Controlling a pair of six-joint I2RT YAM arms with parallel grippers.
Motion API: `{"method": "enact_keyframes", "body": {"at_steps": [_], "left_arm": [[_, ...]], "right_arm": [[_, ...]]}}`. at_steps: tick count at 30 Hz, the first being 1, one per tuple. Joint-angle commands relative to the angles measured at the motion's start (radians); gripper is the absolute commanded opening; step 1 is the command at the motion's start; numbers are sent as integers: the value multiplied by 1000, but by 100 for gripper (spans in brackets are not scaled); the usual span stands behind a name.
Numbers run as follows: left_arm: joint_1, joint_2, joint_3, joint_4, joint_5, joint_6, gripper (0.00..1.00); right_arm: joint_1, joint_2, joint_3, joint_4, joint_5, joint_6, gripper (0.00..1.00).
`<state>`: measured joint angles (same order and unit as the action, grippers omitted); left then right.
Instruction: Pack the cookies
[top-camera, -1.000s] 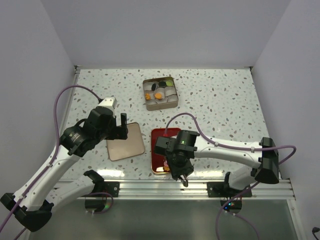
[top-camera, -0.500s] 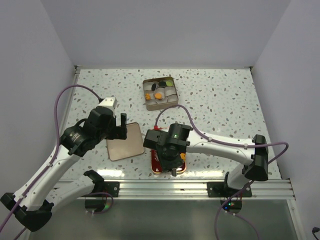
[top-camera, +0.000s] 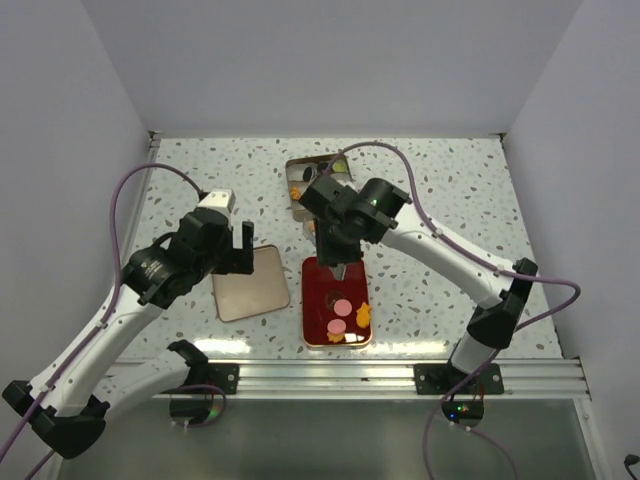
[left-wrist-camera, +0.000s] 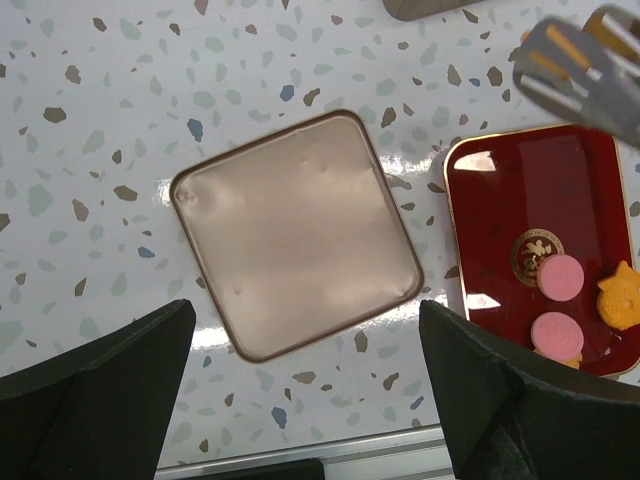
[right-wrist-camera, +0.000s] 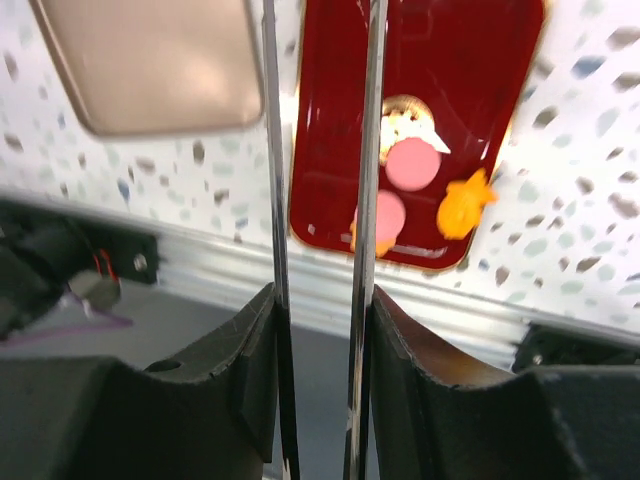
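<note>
The tin box (top-camera: 303, 165) is mostly hidden by the right arm, so its content can hardly be made out, and the red tray (left-wrist-camera: 560, 180) is cut off at the edge of the left wrist view. On this glossy tray two round pink cookies (left-wrist-camera: 560, 277) and an irregular orange cookie (right-wrist-camera: 465, 205) are laid, and a further orange piece is half covered by a pink one. The thin metal tongs (right-wrist-camera: 370, 150) are pinched between the fingers of the right gripper (right-wrist-camera: 322, 295), while the fingers of the left gripper (top-camera: 238, 252) are spread wide above the smooth square lid (left-wrist-camera: 295, 235).
</note>
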<state>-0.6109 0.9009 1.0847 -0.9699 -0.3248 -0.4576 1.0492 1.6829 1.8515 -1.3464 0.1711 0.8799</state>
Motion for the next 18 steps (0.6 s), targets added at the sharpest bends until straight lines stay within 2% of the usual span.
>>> {"method": "enact_keyframes", "body": {"at_steps": [1, 4, 13, 18], "left_arm": [[3, 10, 49, 13, -30, 20, 100], [3, 18, 60, 13, -37, 17, 100], [2, 55, 81, 14, -51, 2, 100], [2, 67, 89, 14, -60, -1, 100]], "right_arm": [[-125, 32, 118, -165, 56, -108, 33], [-219, 83, 178, -136, 38, -170, 33], [-471, 216, 210, 47, -133, -266, 32], [-502, 351, 420, 4, -168, -297, 31]]}}
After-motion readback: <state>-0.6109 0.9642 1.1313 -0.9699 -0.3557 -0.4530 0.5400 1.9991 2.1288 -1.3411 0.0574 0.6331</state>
